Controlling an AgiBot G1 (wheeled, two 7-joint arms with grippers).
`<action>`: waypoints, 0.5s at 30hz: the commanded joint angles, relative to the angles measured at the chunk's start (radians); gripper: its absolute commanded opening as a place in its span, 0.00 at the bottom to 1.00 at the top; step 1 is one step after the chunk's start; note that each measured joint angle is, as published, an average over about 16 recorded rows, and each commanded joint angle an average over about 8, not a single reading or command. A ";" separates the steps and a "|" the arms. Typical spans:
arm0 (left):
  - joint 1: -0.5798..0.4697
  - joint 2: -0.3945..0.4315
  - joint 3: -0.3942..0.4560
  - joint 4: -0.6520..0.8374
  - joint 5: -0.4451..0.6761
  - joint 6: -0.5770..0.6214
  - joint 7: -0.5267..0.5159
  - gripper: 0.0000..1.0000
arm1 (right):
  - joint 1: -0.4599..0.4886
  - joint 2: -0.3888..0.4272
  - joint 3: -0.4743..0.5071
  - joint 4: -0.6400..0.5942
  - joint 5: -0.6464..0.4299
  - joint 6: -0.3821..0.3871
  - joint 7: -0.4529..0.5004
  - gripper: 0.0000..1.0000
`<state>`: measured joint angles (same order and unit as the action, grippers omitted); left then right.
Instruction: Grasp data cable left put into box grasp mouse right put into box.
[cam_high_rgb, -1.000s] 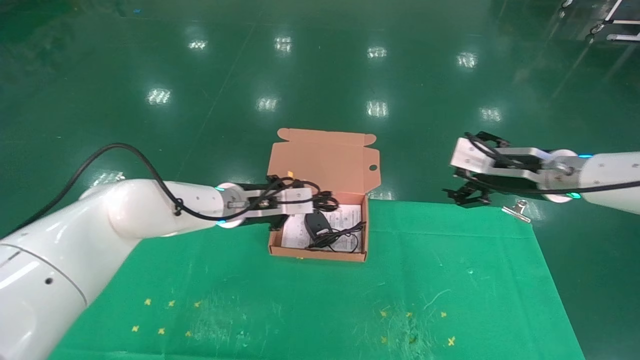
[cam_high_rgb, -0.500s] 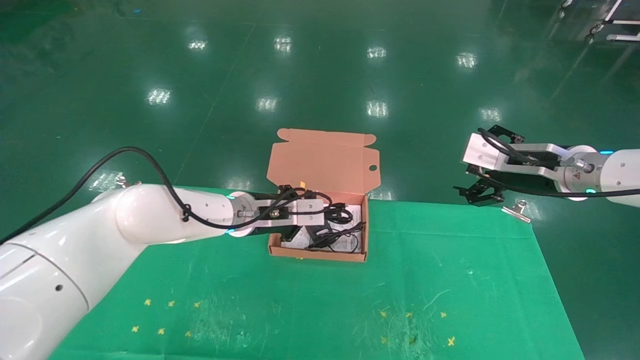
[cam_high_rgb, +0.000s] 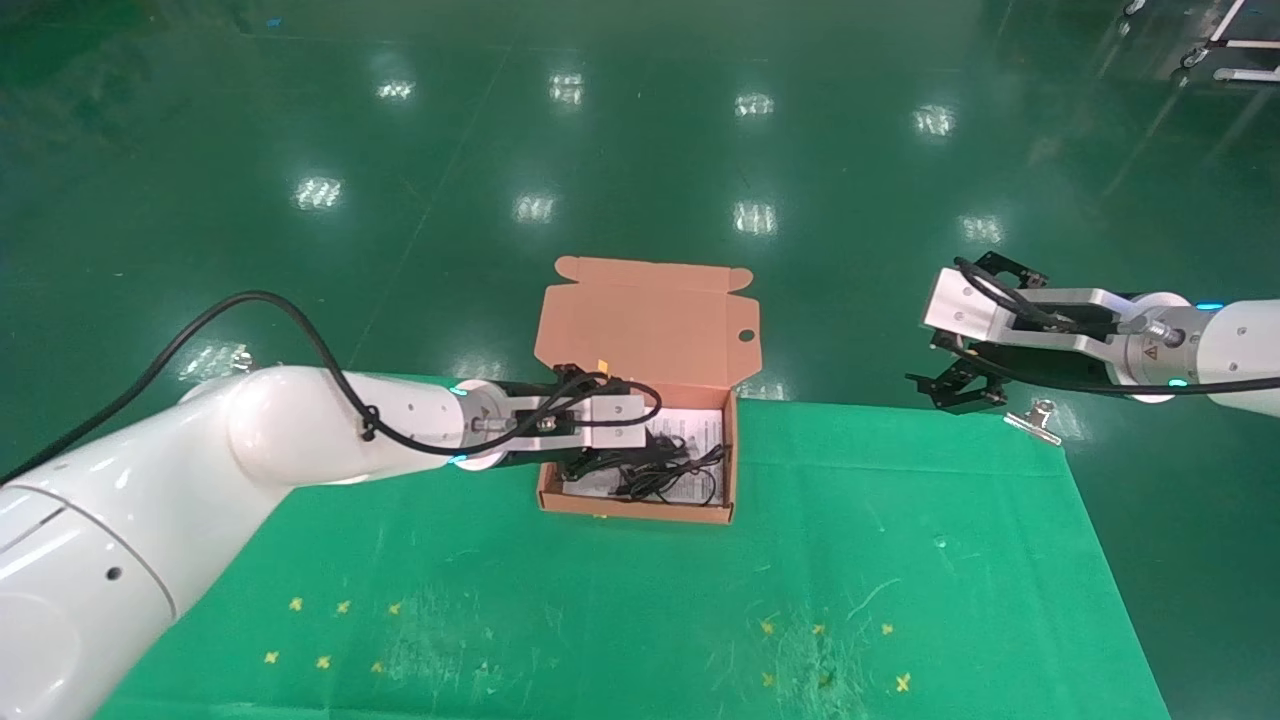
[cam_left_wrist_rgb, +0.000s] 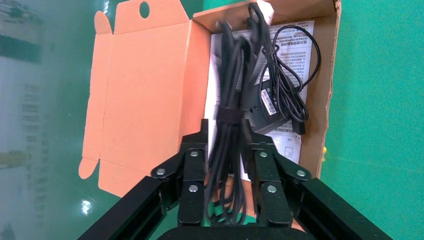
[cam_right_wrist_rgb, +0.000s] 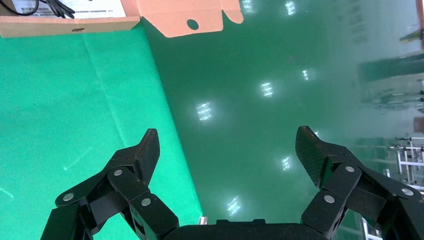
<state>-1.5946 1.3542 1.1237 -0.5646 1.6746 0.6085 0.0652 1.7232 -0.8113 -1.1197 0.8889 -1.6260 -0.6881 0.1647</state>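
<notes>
The box (cam_high_rgb: 640, 508) stands open at the back middle of the green cloth, its lid (cam_high_rgb: 645, 320) upright. My left gripper (cam_high_rgb: 612, 458) reaches down into the box, opening to let go of the data cable (cam_left_wrist_rgb: 231, 95). The banded bundle hangs above the printed sheet, between my fingers (cam_left_wrist_rgb: 202, 131). The mouse (cam_left_wrist_rgb: 264, 102) lies in the box beside and partly under the bundle, its thin cord (cam_high_rgb: 685, 478) in loose loops. In the head view the mouse body is hidden by my gripper. My right gripper (cam_high_rgb: 952, 390) is open and empty, held off the table's far right edge.
A silver clip (cam_high_rgb: 1035, 418) sits at the cloth's back right corner, just below my right gripper. Small yellow marks (cam_high_rgb: 330, 630) dot the cloth (cam_high_rgb: 850, 560) near the front. Shiny green floor lies beyond the table. The right wrist view shows the box's wall (cam_right_wrist_rgb: 65, 23) far off.
My left gripper held the data cable over the box and began to open, covering the mouse. My right arm drew back slightly to the right and is still moving.
</notes>
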 joint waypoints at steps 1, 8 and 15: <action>0.005 -0.006 -0.001 -0.009 -0.002 0.004 0.001 1.00 | -0.001 -0.001 0.000 -0.003 0.001 -0.001 0.000 1.00; -0.096 -0.042 -0.012 0.003 0.038 -0.074 -0.025 1.00 | 0.062 0.011 0.024 0.026 -0.015 0.032 -0.018 1.00; -0.163 -0.053 -0.024 0.032 0.066 -0.128 -0.044 1.00 | 0.085 0.021 0.026 0.066 -0.041 0.026 -0.029 1.00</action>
<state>-1.7401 1.2917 1.0883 -0.5481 1.7212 0.5019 0.0202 1.7954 -0.7893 -1.0819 0.9536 -1.6503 -0.6713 0.1384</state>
